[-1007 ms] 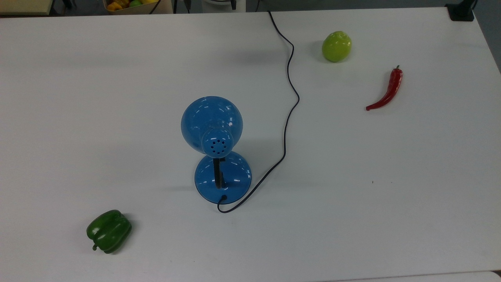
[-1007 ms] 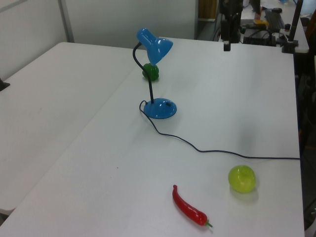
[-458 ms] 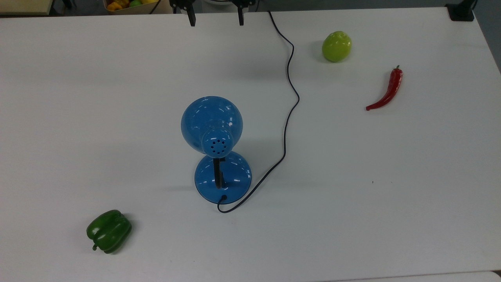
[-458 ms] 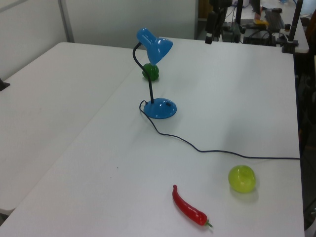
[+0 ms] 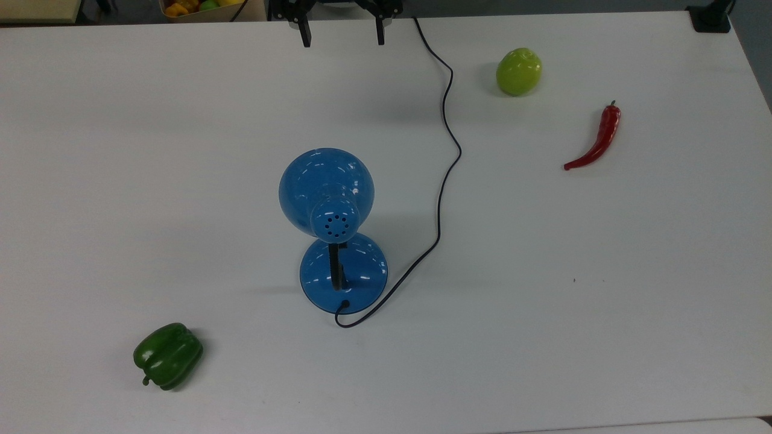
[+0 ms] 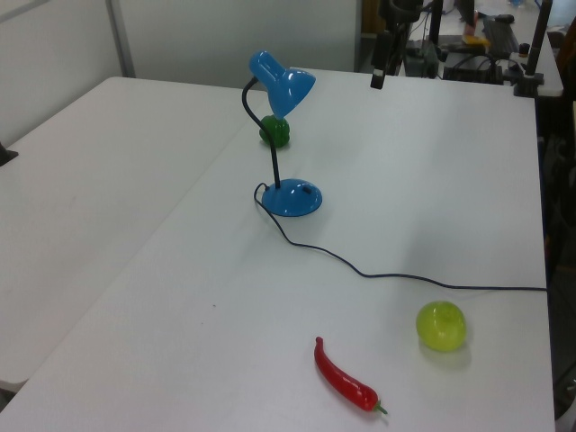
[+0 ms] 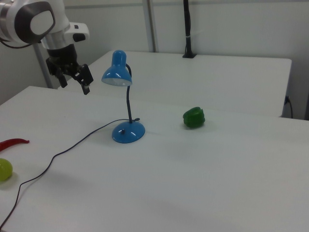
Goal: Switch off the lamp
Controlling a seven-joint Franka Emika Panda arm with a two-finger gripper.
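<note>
Lamp (image 5: 329, 211) stands mid-tabletop (image 5: 603, 271); pincer (image 5: 342, 33) hangs wide open and empty, well apart at the far edge. Glossy shade looks slippery, thin neck top-heavy: probably press a switch near the base, not grab.

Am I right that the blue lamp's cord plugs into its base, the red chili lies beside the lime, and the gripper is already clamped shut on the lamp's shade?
Not quite. The gripper is open and holds nothing, up in the air away from the lamp, as the top view shows. The rest stands: the cord joins the base, and the red chili lies near the lime.
</note>
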